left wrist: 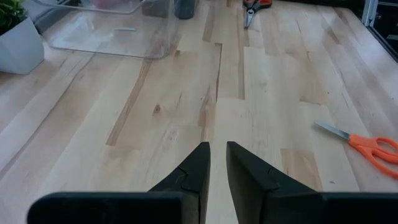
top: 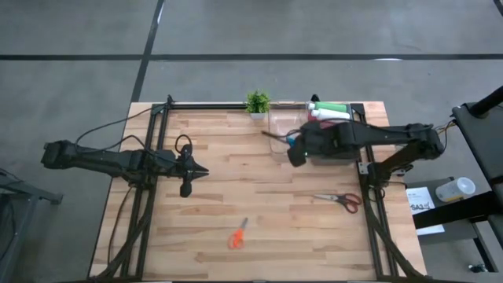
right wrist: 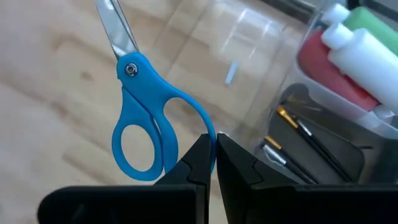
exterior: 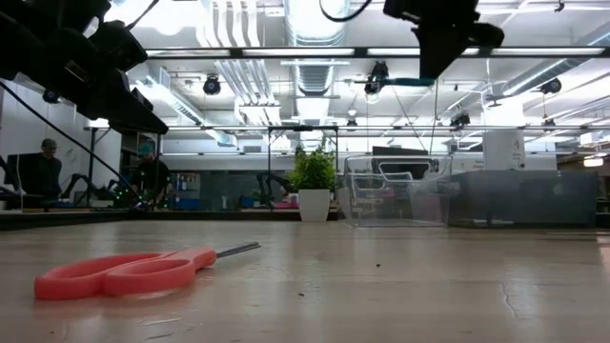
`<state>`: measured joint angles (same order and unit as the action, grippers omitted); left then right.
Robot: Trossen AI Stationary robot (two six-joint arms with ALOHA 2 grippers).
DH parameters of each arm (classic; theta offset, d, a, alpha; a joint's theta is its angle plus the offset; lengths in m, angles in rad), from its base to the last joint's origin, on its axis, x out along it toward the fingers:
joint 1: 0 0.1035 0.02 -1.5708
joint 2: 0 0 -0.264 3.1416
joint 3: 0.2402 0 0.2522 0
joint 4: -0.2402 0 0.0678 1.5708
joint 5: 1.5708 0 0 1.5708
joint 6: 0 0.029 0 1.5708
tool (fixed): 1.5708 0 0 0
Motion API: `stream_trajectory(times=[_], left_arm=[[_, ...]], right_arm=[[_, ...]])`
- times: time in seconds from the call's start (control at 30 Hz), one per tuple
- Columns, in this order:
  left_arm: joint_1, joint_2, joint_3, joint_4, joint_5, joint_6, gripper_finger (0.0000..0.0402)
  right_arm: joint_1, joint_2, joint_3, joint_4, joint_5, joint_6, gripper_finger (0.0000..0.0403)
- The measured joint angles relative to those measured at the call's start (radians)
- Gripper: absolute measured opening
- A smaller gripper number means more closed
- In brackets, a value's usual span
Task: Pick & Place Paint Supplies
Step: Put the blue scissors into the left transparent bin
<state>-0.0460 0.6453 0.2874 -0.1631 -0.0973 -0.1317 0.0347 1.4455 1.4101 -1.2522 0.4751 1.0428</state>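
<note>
Blue scissors [right wrist: 146, 118] hang by one handle loop from your right gripper [right wrist: 211, 152] – its fingers pinched shut on the plastic, above the clear bin [top: 284, 130] at the desk's [top: 259, 212] far edge. Behind it, the green [right wrist: 373, 25], white [right wrist: 364, 46] and red [right wrist: 329, 71] bottles lie in a tray, dark brushes [right wrist: 311, 143] just beside them. Your left gripper [left wrist: 217, 165] hovers over bare wood at the left, fingers narrowly apart, empty – orange scissors [top: 238, 234] and red-handled scissors [top: 343, 200] lie nearer the front

Plant [top: 257, 102] just left of clear bin [top: 284, 126]; bottles [top: 328, 111] right of bin.
</note>
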Motion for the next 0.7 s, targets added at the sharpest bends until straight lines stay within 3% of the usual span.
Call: stream_trajectory(times=[0.37,0.7], left_arm=[[0.000,0.000,0.000,0.000,0.000,0.000,0.0062],[0.000,0.000,0.000,-0.009,0.000,0.000,0.0062]], right_arm=[[-0.213,-0.010,-0.142,0.314,-0.091,-0.148,0.0014],[-0.346,-0.004,-0.247,0.394,-0.134,-0.146,0.0014]])
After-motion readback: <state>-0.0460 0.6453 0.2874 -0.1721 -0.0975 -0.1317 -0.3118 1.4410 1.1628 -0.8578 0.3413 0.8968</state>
